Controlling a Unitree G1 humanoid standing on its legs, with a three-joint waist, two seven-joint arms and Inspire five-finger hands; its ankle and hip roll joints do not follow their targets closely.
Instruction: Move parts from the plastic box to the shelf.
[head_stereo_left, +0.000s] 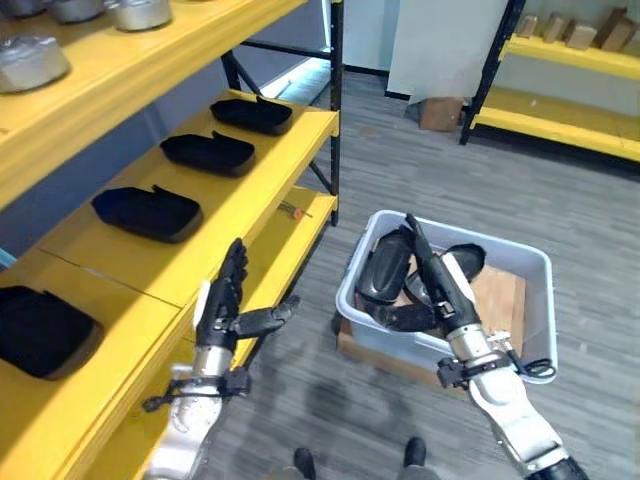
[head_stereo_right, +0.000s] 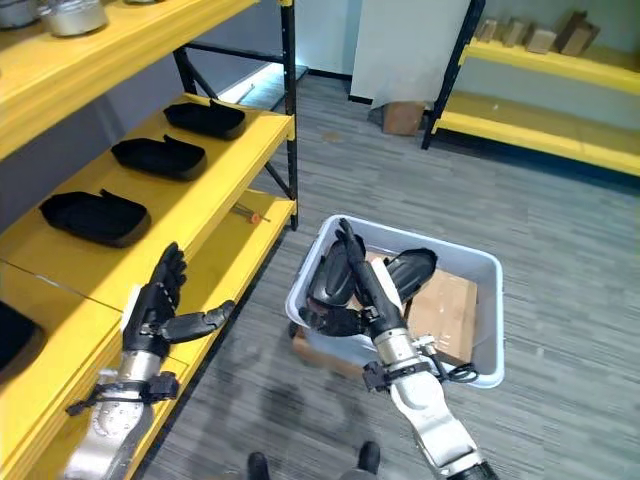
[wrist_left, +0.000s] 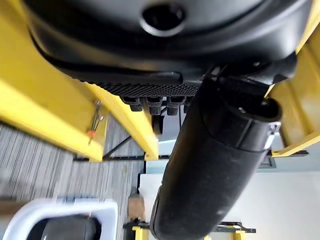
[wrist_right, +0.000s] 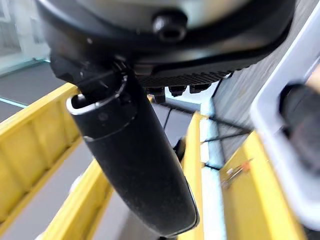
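A small screwdriver (head_stereo_left: 292, 211) with an orange handle lay on the low yellow board to my left. Metal pots (head_stereo_left: 30, 60) stood on the top level above. Across the grey floor (head_stereo_left: 560, 200), a cardboard box (head_stereo_left: 440, 113) sat by a white panel (head_stereo_left: 445, 45), and wooden blocks (head_stereo_left: 580, 32) lined a far rack (head_stereo_left: 560, 100).

Four black parts (head_stereo_left: 148, 212) lie along the yellow shelf (head_stereo_left: 250, 195), and at least four metal pots (head_stereo_left: 30, 62) stand on the level above. One plastic box (head_stereo_left: 520, 345) holds at least two more black parts (head_stereo_left: 385, 268) (the overlap blurs an exact count).
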